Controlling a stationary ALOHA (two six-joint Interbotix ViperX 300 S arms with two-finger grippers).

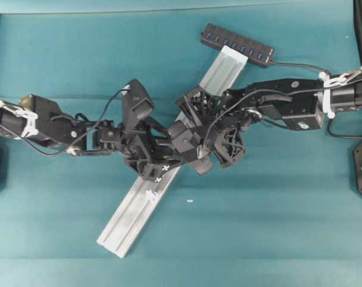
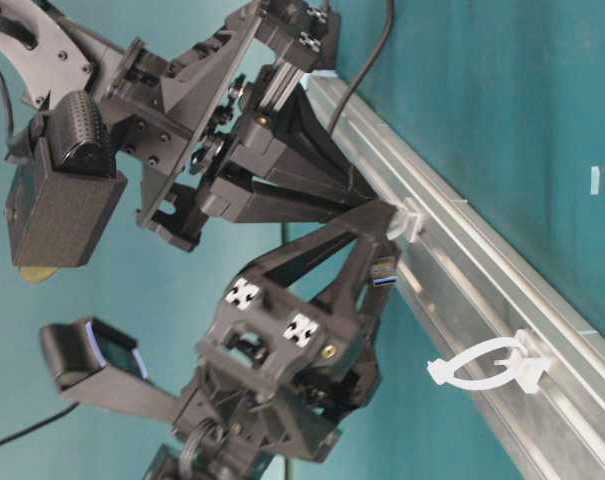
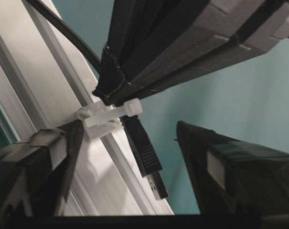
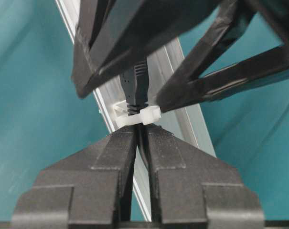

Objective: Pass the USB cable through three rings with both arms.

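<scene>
A teal cloth covers the table (image 1: 276, 239), and a long silver rail (image 1: 130, 218) lies on it slantwise, running from 7 o'clock to 1 o'clock in the overhead view. The USB cable (image 3: 70, 33) is found at the rail's middle, where its black plug (image 3: 144, 152) has been pushed through a small white ring (image 3: 111, 112) clipped to the rail; the metal tip is seen poking out just past the ring. The right end effector (image 4: 137, 143) is pressed together on the cord right behind that ring. The left end effector (image 3: 130, 157) is spread, one finger at 8 o'clock and the other at 4 o'clock of the plug, with no contact visible. A second ring (image 2: 487, 365) stands open further along the rail in the table-level view, with nothing threaded through it. A black hub (image 1: 237, 45) is placed at the rail's far end.

The cord is judged light and limp, likely to sag or twist if gripped far back. The plug body is stiff and ribbed, so it is probably the best place to be taken hold of, short of the smooth metal tip.
</scene>
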